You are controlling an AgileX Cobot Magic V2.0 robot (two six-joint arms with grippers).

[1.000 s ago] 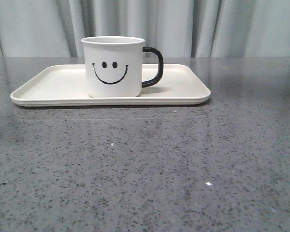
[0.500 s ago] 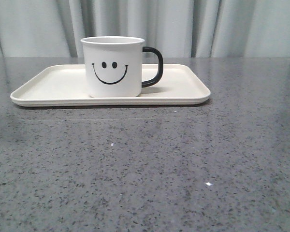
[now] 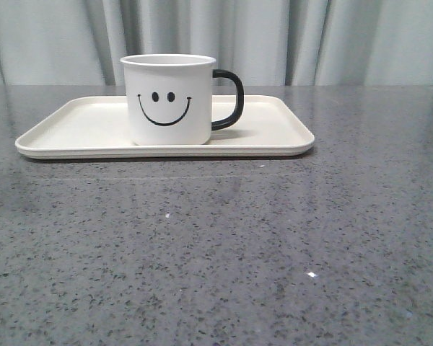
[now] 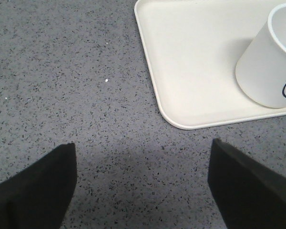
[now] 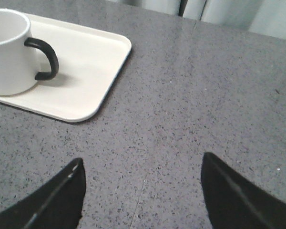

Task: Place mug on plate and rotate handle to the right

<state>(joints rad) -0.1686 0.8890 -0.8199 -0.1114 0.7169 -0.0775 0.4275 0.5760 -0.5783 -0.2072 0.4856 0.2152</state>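
Observation:
The white mug (image 3: 169, 99) with the black smiley face stands upright on the cream-white plate (image 3: 79, 126), near its middle. Its black handle (image 3: 229, 99) points to the right. The mug also shows in the left wrist view (image 4: 271, 62) and in the right wrist view (image 5: 8, 51), where the handle (image 5: 44, 58) is plain. Neither gripper shows in the front view. My left gripper (image 4: 143, 164) is open and empty above bare table, off the plate's (image 4: 190, 71) near left corner. My right gripper (image 5: 142, 179) is open and empty above bare table, off the plate's (image 5: 93, 71) near right corner.
The grey speckled table (image 3: 224, 245) stretches in front of the plate. A pale curtain (image 3: 310, 40) hangs behind the table's far edge.

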